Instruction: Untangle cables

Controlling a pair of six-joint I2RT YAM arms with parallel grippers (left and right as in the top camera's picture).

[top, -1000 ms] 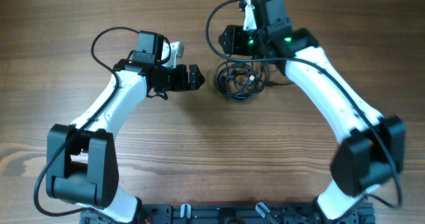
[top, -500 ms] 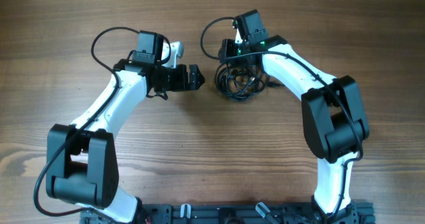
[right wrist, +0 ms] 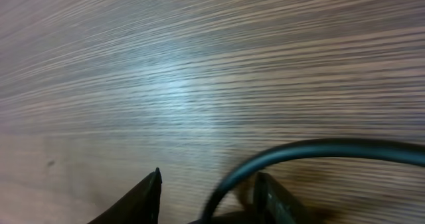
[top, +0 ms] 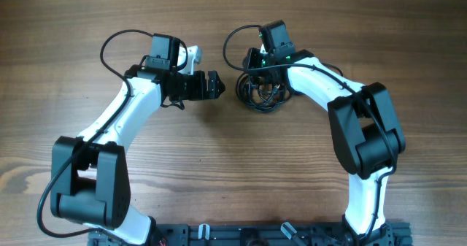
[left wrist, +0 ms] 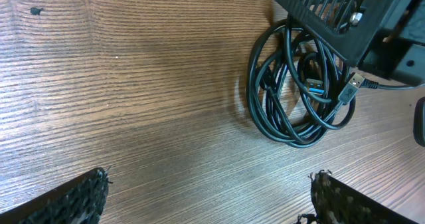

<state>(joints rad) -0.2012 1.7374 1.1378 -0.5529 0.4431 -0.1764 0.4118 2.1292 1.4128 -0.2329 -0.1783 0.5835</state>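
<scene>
So, overhead: knotted bundle of thin black cables (top: 263, 93), right gripper (top: 253, 62) directly over the bundle's far edge, hence nearer; left gripper (top: 217, 85) just beside the bundle. Left wrist: left gripper (left wrist: 209, 201) jaws wide apart, empty; bundle (left wrist: 295, 91) ahead to the right, an oval coil, long axis pointing away from the claw, silver USB plug (left wrist: 352, 84) at its rim, no legible writing. Right wrist: right gripper (right wrist: 209, 201) jaws partly apart astride one black strand (right wrist: 319, 149) of the bundle, no pinch visible.

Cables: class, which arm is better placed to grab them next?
Right. The right tool sits over the cables, one strand running between its fingers. The left tool stands open beside them, farther off.
</scene>
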